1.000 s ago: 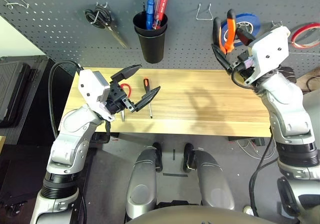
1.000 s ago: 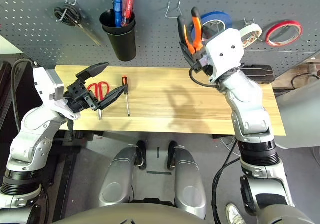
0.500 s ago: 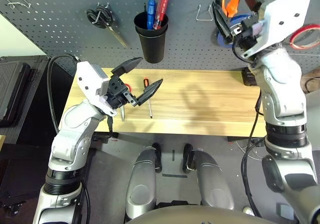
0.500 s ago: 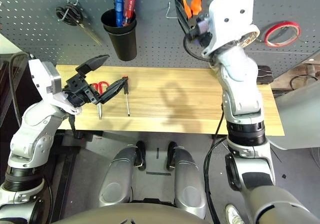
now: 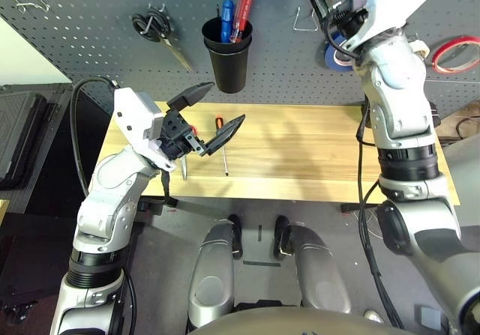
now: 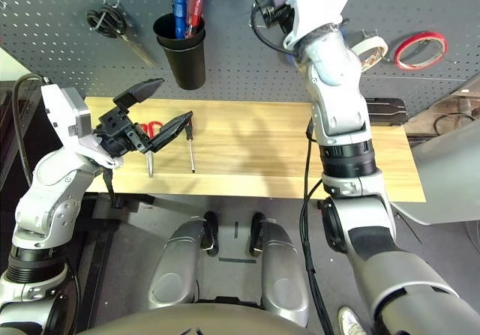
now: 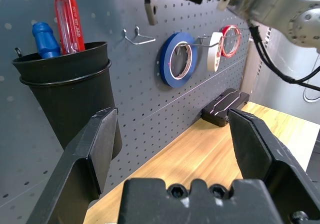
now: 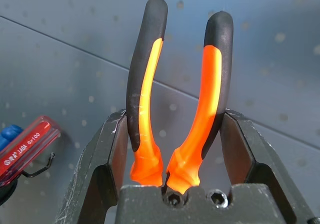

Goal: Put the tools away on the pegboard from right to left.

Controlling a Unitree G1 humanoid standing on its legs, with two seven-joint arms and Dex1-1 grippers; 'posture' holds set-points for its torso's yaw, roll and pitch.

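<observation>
black cup [image 5: 228, 59], upper centre on pegboard [image 5: 90, 35]: holds blue- and red-handled drivers. right end effector [image 8: 172, 134], top right: clenched on orange-and-black pliers [image 8: 175, 103]. left end effector [image 5: 214, 114], centre left: released, over surface [image 5: 315, 163] above red-handled scissors [image 6: 154, 130], slim screwdriver [image 5: 222, 142].

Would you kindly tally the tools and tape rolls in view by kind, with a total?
Tape rolls: 3 (blue tape roll, cream-white tape roll, red tape roll)
Screwdrivers: 3 (blue-handled screwdriver, red-handled screwdriver, slim screwdriver)
Scissors: 2 (black-handled scissors, red-handled scissors)
Pliers: 1
Total: 9
</observation>
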